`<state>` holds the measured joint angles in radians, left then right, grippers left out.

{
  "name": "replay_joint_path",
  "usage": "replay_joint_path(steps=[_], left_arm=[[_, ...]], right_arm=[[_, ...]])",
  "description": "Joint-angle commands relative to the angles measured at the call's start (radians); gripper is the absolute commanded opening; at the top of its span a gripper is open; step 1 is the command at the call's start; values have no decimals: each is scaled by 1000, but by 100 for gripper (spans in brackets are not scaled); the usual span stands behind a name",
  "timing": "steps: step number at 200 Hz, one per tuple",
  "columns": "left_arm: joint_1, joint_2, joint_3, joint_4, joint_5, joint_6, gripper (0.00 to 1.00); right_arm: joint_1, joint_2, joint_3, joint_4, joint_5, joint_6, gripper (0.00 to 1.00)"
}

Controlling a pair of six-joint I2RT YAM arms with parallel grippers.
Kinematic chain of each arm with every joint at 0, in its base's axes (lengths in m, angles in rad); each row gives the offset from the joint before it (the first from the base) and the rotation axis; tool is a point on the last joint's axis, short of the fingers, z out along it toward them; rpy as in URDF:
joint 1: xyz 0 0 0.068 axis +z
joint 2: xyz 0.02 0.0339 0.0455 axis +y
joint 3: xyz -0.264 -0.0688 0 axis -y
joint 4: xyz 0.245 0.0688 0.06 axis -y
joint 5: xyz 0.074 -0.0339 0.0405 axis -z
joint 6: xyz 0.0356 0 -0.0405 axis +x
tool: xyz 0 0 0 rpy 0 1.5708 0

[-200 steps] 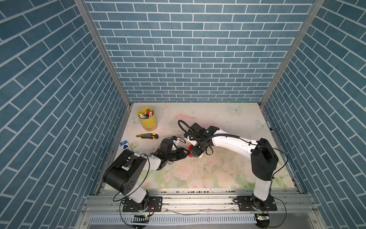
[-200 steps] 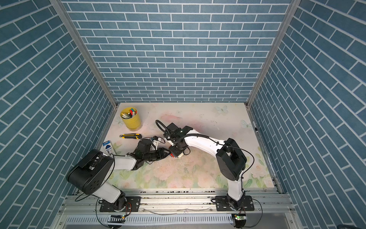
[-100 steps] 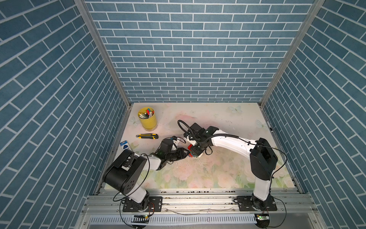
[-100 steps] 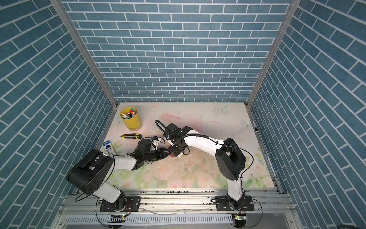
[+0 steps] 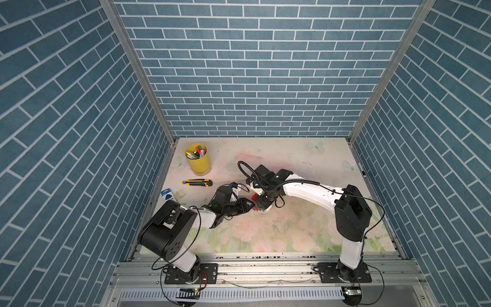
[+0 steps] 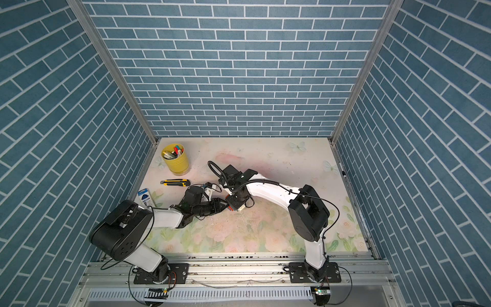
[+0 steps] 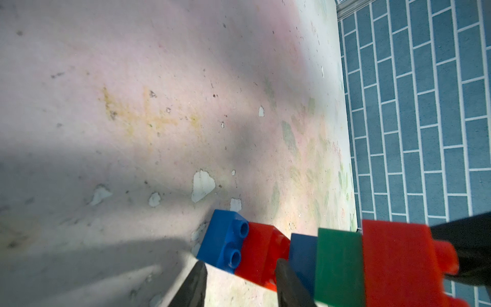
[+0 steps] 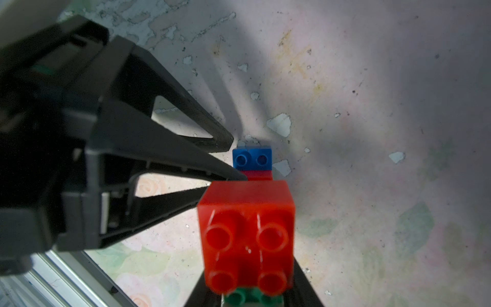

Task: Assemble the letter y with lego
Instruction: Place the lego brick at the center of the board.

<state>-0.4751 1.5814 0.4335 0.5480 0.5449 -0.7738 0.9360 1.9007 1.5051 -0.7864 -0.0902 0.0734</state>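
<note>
The letter y [image 5: 257,206] [image 6: 233,206] hangs just above the table's middle, held between both arms. In the right wrist view its red top brick [image 8: 247,212] sits on a green one [image 8: 239,299], and my right gripper [image 8: 251,297] is shut on that end. The left wrist view shows the row: blue [image 7: 223,239], red [image 7: 260,252], blue [image 7: 303,255], green [image 7: 337,265], red [image 7: 398,260]. My left gripper [image 7: 241,279] is shut on the end blue and red pair, fingertips touching either side. A white brick shows by my right gripper.
A yellow cup of pens [image 5: 198,162] stands at the back left. A yellow-black utility knife [image 5: 197,182] and a small blue-white box [image 5: 167,194] lie in front of it, left of my left arm. Brick-patterned walls close three sides.
</note>
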Motion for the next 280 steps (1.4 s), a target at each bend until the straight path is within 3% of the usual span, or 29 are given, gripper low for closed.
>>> replay_joint_path(steps=[1, 133, 280], left_arm=[[12, 64, -72, -256, -117, 17, 44], [15, 75, -74, -241, -101, 19, 44], [15, 69, -72, -255, -111, 22, 44]], right_arm=[[0, 59, 0, -61, 70, -25, 30], [6, 26, -4, -81, 157, -44, 30], [0, -18, -16, -84, 165, -51, 31]])
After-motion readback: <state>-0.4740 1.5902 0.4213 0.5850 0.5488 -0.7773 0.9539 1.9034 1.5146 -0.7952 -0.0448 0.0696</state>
